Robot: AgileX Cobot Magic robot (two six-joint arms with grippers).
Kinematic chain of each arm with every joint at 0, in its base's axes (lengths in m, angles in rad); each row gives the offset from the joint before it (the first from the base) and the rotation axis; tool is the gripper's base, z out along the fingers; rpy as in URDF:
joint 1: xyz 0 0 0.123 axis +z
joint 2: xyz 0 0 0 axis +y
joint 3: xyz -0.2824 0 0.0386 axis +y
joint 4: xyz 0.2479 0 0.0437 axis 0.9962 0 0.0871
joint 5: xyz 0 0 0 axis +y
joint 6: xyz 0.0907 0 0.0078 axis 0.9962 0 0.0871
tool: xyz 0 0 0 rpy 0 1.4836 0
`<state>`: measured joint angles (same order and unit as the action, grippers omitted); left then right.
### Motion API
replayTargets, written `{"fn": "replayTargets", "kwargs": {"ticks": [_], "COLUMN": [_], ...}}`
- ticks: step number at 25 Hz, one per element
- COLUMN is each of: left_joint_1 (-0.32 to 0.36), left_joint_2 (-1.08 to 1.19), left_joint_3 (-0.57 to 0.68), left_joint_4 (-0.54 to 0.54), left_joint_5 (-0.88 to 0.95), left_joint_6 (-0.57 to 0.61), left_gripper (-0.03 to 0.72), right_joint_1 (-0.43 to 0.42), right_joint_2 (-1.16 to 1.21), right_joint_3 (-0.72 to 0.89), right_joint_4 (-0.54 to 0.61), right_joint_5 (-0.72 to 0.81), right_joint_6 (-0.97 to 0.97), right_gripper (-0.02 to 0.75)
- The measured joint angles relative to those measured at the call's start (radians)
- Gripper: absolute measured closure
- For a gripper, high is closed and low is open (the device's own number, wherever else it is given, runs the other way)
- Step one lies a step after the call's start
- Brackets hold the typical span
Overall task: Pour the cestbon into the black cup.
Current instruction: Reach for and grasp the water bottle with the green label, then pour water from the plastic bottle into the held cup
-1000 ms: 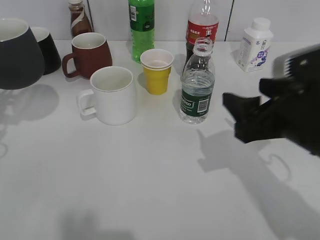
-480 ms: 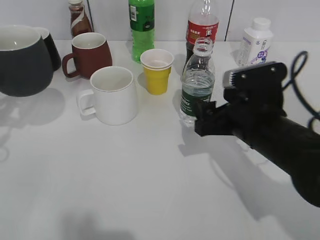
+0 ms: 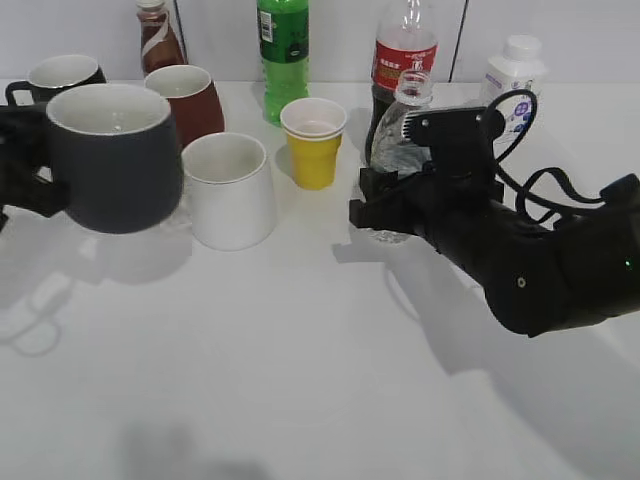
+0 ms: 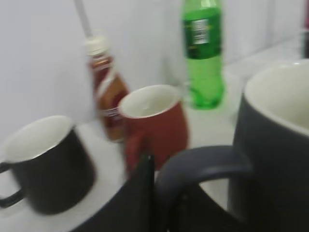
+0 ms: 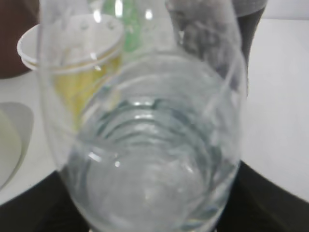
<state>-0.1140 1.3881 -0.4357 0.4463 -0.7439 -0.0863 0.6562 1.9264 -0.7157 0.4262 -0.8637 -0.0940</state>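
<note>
On the left I have the black cup [image 3: 113,155] lifted off the table [image 3: 250,380], in front of the red mug [image 3: 190,100] and beside the white mug [image 3: 228,190]. My left gripper [image 4: 159,193] is clamped on its handle, so the mouth stays upright and open to receive water. It is matte charcoal, white inside, wider at the mouth.

Right of the yellow cup [image 3: 314,140], my right gripper [image 3: 385,205] sits around the bottle [image 3: 400,150], low on its body, with the neck free for tipping. I cannot tell whether the jaws are fully pressed or whether it has left the table. The bottle is clear, uncapped, leaning slightly and partly filled; the right wrist view shows its ribbed wall close up.

I judge that cup and bottle are well apart, so pouring needs them brought together.
</note>
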Motion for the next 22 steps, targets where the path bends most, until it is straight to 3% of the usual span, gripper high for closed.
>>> {"fn": "replayTargets", "kwargs": {"ticks": [3,6,10,16,22], "left_joint_1": [-0.077,-0.153,-0.256,-0.381,-0.437], "left_joint_2": [-0.043,-0.079,-0.089,-0.091,-0.091], "left_joint_3": [0.000,0.000,0.000,0.000,0.000], "left_joint_4": [0.003,0.003,-0.006,-0.056,-0.068], "left_joint_5": [0.045,0.126,0.204,0.207,0.207], "left_joint_6": [-0.001,-0.003,-0.003,-0.004,-0.004], "left_gripper": [0.652,0.652,0.652,0.652,0.652], "right_joint_1": [-0.003,-0.003,0.001,0.045,0.093], "right_joint_2": [-0.011,-0.081,-0.228,-0.352,-0.354], "right_joint_3": [0.000,0.001,0.001,-0.030,-0.060], "right_joint_4": [-0.056,-0.182,-0.305,-0.345,-0.354], "right_joint_5": [0.028,0.126,0.236,0.334,0.338], "right_joint_6": [-0.019,-0.082,-0.307,-0.718,-1.017], "right_gripper": [0.275,0.275,0.275,0.275,0.275]}}
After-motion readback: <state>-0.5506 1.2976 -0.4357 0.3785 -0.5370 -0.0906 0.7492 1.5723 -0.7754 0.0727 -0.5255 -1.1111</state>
